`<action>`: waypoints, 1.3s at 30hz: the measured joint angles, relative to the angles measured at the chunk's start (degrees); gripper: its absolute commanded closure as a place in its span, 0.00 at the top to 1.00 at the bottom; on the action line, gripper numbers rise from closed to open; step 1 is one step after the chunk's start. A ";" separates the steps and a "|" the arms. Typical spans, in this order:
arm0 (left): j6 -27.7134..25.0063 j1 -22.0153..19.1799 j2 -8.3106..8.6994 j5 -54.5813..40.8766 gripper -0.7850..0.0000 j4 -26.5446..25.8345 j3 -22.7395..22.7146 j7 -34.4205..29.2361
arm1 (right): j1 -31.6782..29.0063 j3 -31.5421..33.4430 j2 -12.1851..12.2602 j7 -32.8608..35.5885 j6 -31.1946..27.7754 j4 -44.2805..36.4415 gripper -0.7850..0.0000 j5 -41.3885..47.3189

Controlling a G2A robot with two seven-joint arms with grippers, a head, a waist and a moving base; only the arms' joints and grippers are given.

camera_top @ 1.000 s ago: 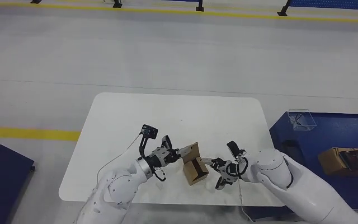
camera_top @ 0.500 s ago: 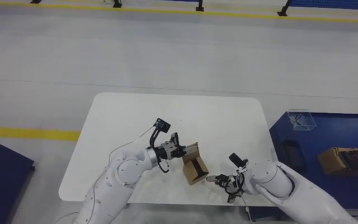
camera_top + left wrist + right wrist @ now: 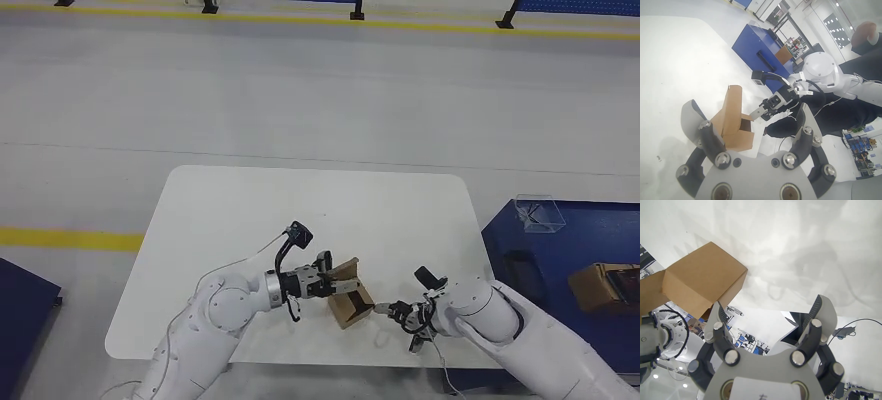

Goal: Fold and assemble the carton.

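A blue cabinet [image 3: 560,250] with a clear bin [image 3: 535,212] on top stands beside the white table [image 3: 200,250]. Near the table's front edge sits the brown carton [image 3: 352,303], partly formed, 1 flap raised, its open end facing the right gripper [image 3: 768,303]. The left gripper [image 3: 337,285] is at its other side. Both grippers are spread, grasping nothing.

Left gripper [image 3: 345,286] has its jaws spread wide, with the left arm bent at the elbow and the wrist held low, fingers pointing across toward the other arm. Right gripper [image 3: 384,311] is wide open too, on a bent right arm, and points back at it. Its fingertips sit close to the carton's open end, across the carton from the left jaws.
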 measured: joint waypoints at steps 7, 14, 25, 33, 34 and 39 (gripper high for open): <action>0.84 0.93 0.03 1.02 1.00 -2.57 1.41 0.19 | 0.69 -0.22 -0.87 -0.57 -0.06 2.24 1.00 -1.32; 2.47 1.53 0.02 5.87 1.00 -4.88 3.09 1.55 | 1.17 0.35 -1.31 0.51 0.14 3.36 1.00 -1.89; 4.09 2.98 0.10 12.03 1.00 -6.53 5.10 3.79 | 1.12 1.03 -1.98 1.48 0.30 4.20 1.00 -2.39; 4.94 4.79 0.48 17.04 1.00 -8.87 5.31 6.30 | 1.25 1.23 -2.61 2.45 0.47 4.28 1.00 -2.28; 4.99 5.02 0.49 17.43 1.00 -9.15 5.52 6.37 | 1.27 1.23 -2.68 2.54 0.50 4.25 1.00 -2.31; 6.11 5.44 0.45 19.99 1.00 -10.21 6.67 6.73 | 1.34 1.20 -3.03 3.32 0.65 4.42 1.00 -2.50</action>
